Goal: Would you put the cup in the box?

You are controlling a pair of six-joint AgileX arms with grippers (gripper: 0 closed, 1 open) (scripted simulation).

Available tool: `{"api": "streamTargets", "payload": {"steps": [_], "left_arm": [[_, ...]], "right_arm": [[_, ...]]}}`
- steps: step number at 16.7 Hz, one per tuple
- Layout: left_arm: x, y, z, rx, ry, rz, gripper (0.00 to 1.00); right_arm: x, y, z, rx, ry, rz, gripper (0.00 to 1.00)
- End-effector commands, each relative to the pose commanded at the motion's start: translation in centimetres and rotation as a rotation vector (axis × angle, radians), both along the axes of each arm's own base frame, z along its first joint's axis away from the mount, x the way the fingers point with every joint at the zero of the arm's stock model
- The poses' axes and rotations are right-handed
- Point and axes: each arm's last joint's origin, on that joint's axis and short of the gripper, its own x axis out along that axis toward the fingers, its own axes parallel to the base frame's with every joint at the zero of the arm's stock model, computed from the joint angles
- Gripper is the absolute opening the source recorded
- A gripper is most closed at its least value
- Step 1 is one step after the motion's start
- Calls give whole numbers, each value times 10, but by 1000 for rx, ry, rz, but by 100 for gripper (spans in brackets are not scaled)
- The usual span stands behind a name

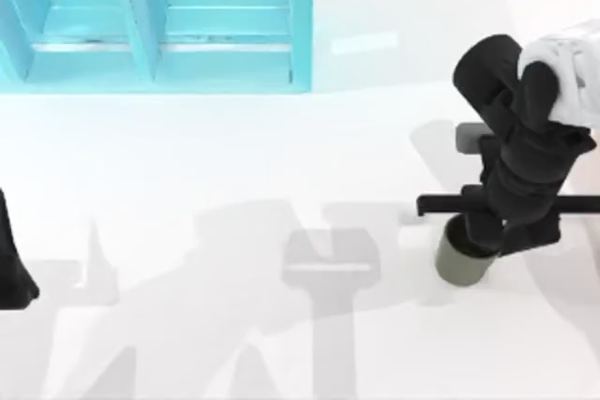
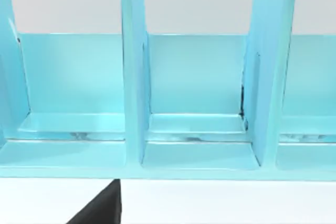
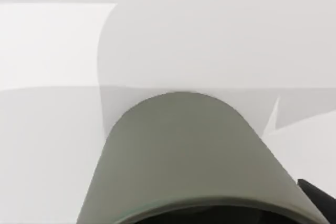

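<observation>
Right gripper sits down over the cup at the table's right, grip unclear, so confirm your hold, lift straight, then carry it to the box.

Olive-green cup very close up, filling the lower centre of the frame, plain matte side facing the camera. Its rim runs along the bottom edge, dark inside just showing beneath it. White table around and behind it, with soft grey shadows across the upper part. A dark gripper finger sits at the lower right corner beside the cup.
</observation>
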Motion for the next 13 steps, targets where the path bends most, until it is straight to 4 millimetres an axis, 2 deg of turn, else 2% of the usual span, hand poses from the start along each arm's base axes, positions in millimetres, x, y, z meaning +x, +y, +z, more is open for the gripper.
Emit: {"api": "streamTargets", "payload": {"steps": [8, 13], "left_arm": [[0, 0, 0, 0, 0, 0, 100], [0, 0, 0, 0, 0, 0, 100]], "right_arm": [[1, -1, 1, -1, -1, 1, 0], [17, -13, 19, -12, -9, 35, 0]]}}
